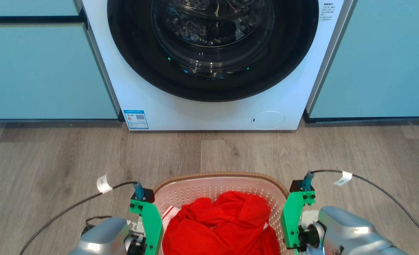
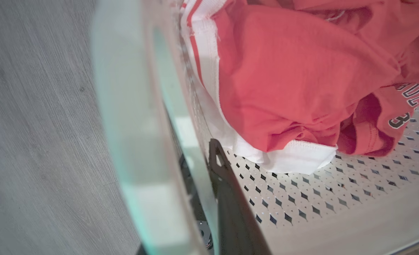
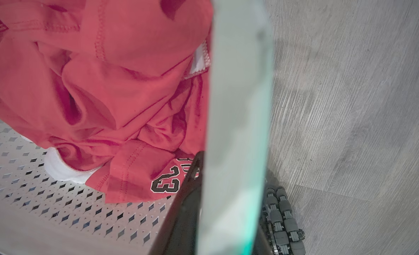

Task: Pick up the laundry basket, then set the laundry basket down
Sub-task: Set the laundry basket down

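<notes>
Left wrist view has a blurred pale strip of the laundry basket, its rim or handle, close against the lens, hiding most of the left claw. One dark finger stands inside the perforated wall and the other is barely seen behind the strip, so whether the claw is clamped cannot be told. A red shirt with white trim lies in the basket, with the wood floor outside it. Right wrist view mirrors this: the right claw straddles a pale strip, one finger inside beside the shirt's number 23, its partner hidden, the grip unclear. A ridged grey part shows near the floor. Head view cuts the basket off at the bottom edge; it sits in front of the washer, well apart from it, with a green bracket at each side.
</notes>
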